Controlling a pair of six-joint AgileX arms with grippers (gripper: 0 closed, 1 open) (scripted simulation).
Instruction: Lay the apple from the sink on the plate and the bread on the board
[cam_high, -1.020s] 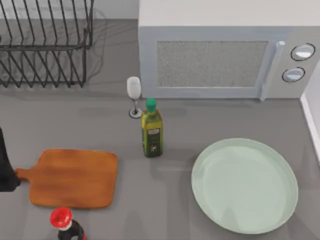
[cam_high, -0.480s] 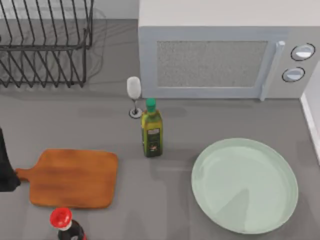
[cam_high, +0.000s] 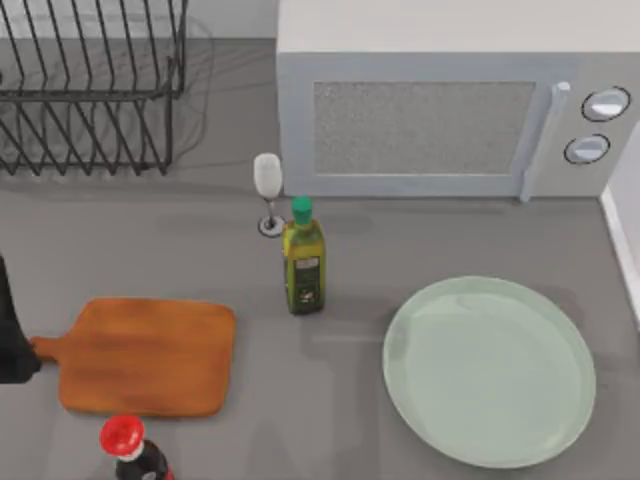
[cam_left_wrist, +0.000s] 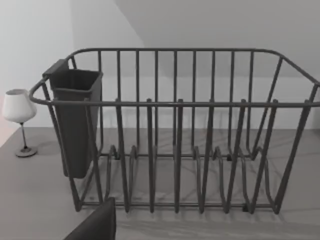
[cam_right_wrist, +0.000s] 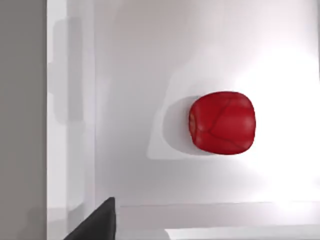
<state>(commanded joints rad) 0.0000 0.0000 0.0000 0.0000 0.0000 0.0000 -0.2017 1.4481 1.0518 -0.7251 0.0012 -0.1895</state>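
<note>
- Left arm (cam_high: 8, 335): stands at the table's (cam_high: 400, 235) left edge, far left of the oil bottle (cam_high: 303, 262), right at the board's handle end.
- Left gripper (cam_left_wrist: 95, 225): shows as a dark wedge in the left wrist view, facing the dish rack (cam_high: 90, 90); cannot tell whether wide or narrow.
- Dish rack: sits left of and behind the oil bottle, black wire, with a dark cutlery holder (cam_left_wrist: 75, 120) hung on one end.
- Board (cam_high: 150, 355): lies flat, left of and slightly in front of the oil bottle, handle pointing away from it, top bare.
- Dark bottle with a red cap (cam_high: 125, 440): stands left of and well in front of the oil bottle, just beside the board's front edge.
- Wine glass (cam_high: 268, 180): stands upright just behind the oil bottle, slightly left, near the microwave's corner.
- Oil bottle: stands upright mid-table with a green cap, between board and plate.
- Microwave (cam_high: 450, 110): stands behind and right of the oil bottle, door shut.
- Plate (cam_high: 490, 372): lies right of and in front of the oil bottle, apart from it, bare.
- Apple (cam_right_wrist: 222, 122): lies alone on the white floor of the sink (cam_right_wrist: 130, 75), seen from above in the right wrist view, touching neither wall.
- Right gripper (cam_right_wrist: 95, 225): hangs over the sink as a dark wedge, apart from the apple; cannot tell whether wide or narrow.
</note>
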